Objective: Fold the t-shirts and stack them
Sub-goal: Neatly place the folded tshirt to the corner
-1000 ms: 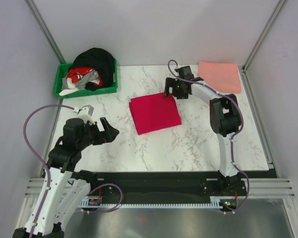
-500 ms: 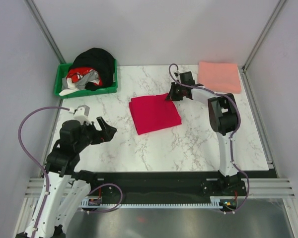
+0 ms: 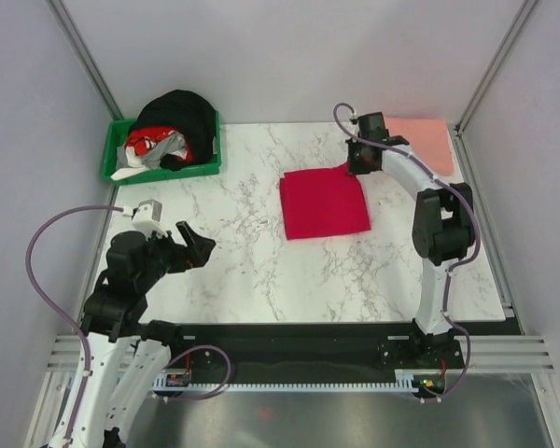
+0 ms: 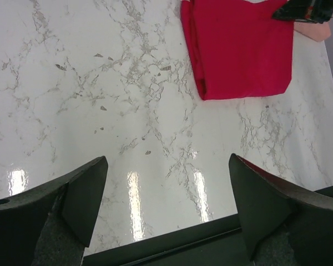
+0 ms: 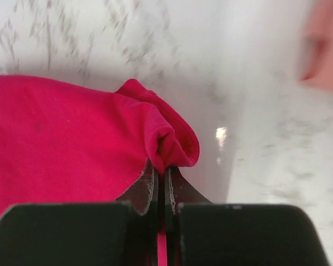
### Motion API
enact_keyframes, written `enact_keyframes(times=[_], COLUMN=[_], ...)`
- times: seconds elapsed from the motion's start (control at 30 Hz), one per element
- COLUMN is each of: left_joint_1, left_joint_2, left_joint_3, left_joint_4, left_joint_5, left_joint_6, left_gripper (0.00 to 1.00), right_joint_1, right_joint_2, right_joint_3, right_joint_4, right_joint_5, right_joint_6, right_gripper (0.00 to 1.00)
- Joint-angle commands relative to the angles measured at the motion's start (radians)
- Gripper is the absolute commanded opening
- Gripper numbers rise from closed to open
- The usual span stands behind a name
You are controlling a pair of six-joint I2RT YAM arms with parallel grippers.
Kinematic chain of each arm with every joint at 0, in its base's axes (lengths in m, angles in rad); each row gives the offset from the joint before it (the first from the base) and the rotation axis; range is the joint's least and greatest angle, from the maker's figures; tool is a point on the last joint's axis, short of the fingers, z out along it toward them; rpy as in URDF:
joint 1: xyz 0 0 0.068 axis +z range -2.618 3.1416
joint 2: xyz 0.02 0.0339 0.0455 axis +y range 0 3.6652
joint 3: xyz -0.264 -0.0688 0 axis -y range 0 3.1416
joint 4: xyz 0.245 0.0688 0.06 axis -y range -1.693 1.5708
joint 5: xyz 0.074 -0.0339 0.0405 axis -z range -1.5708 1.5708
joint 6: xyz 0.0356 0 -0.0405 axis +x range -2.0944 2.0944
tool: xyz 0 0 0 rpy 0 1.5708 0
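While full of clothes (image 3: 173,126), green bin (image 3: 112,163) well apart from red t-shirt (image 3: 324,203).

Folded t-shirt (image 3: 324,203) centre-right on worktop (image 3: 252,266); right end effector (image 3: 350,166) at its far-right corner. Second t-shirt (image 3: 434,140) behind, far-right; bin (image 3: 140,176) far-left.

The jaws pinch the red t-shirt (image 5: 72,138) (pink shirt (image 5: 327,50) blurred beyond).

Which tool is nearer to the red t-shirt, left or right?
Right. The right tool grips a corner of the red t-shirt; the left tool is open, far off it.
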Motion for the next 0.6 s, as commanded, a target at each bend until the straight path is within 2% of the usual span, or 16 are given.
enact_keyframes(times=[0.0,0.2,0.57], left_joint_1=[0.005,0.005,-0.003], left_joint_2=[-0.016,-0.004,0.039], left_joint_3=[0.000,0.005,0.007], left_joint_4=[0.035,0.029,0.030], left_joint_5=[-0.032,-0.035,-0.018], left_joint_6=[-0.002,-0.003,0.000], left_gripper=[0.97,0.95,0.94], right_joint_1=[-0.072,-0.136,-0.234], right_joint_2=[-0.093,-0.050,0.090], right_joint_3=[0.113,0.299,0.633], right_joint_4=[-0.044,-0.052,-0.077], right_joint_5=[0.159,0.210,0.202], right_joint_6=[-0.106,-0.179,-0.168], right_gripper=[0.00,0.00,0.00])
